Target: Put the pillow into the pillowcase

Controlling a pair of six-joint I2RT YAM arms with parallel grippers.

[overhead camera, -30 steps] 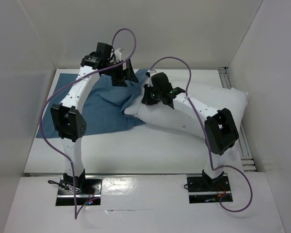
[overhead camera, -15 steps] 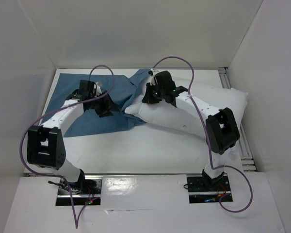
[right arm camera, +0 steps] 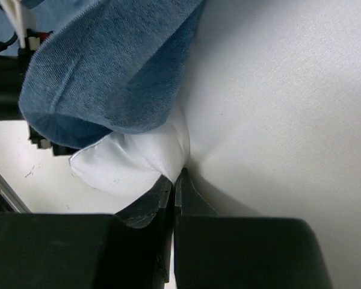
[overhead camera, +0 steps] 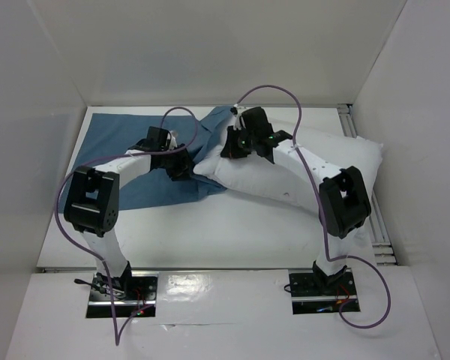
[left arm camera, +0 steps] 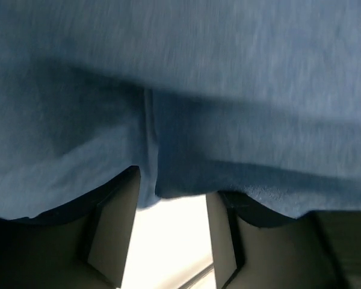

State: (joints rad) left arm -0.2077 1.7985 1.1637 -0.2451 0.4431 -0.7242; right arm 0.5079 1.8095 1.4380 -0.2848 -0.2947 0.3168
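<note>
The white pillow (overhead camera: 337, 161) lies across the right half of the table, and its left corner overlaps the blue pillowcase (overhead camera: 127, 146), which is spread flat at the back left. My right gripper (overhead camera: 236, 148) is shut on a pinch of pillow fabric near that corner; in the right wrist view the gripper (right arm camera: 177, 177) holds the pillow (right arm camera: 277, 108) under a fold of the pillowcase (right arm camera: 114, 72). My left gripper (overhead camera: 181, 166) is low at the pillowcase's right edge. In the left wrist view the gripper (left arm camera: 171, 208) is open, with the pillowcase (left arm camera: 180, 90) edge just ahead of its fingertips (left arm camera: 114, 235).
White walls enclose the table on the left, back and right. Aluminium rails run along the right edge (overhead camera: 380, 236) and the front edge (overhead camera: 210, 268). Purple cables (overhead camera: 274, 91) loop above both arms.
My left arm dropped from the back of the pillowcase to the cloth, then slid right toward the pillow's corner. The right gripper has stayed shut on the pillow, almost still.
</note>
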